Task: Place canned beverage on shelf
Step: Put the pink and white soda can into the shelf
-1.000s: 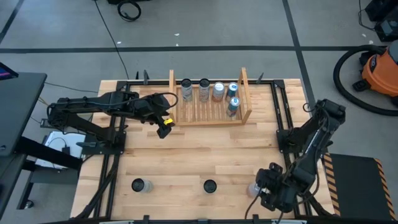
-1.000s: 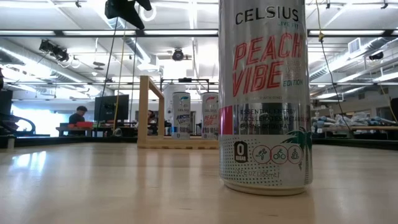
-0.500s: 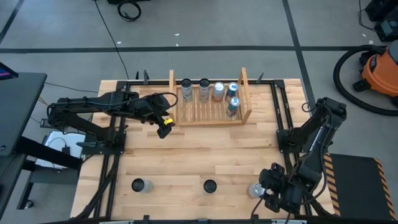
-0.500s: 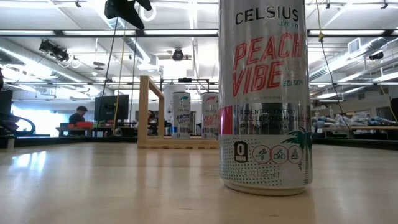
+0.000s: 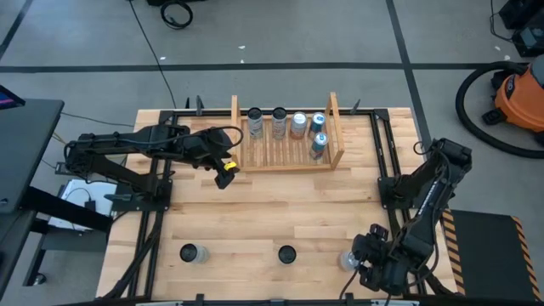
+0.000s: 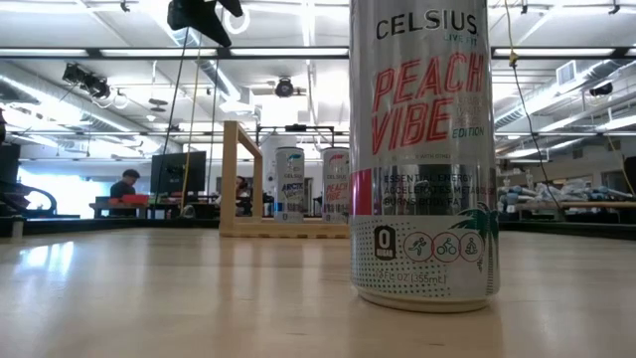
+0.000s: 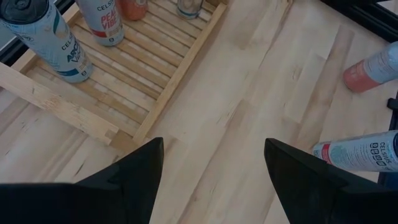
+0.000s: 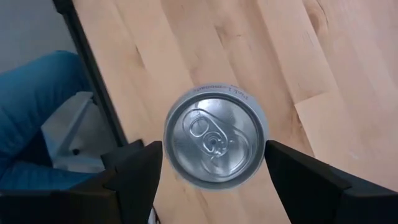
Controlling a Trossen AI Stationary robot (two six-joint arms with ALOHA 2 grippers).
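A Celsius Peach Vibe can (image 6: 422, 149) stands upright on the wooden table (image 6: 179, 298), filling the near right of the frame.

Well behind it, the shelf (image 6: 231, 179) sits on the tabletop with one upright side board facing the camera; two cans stand in it side by side, a blue-labelled one (image 6: 289, 184) and a second Peach Vibe can (image 6: 336, 185). A dark arm part (image 6: 204, 15) hangs at the upper left. In the room beyond, under rows of ceiling lights, a person (image 6: 124, 186) sits at a desk beside a dark screen (image 6: 184, 171).
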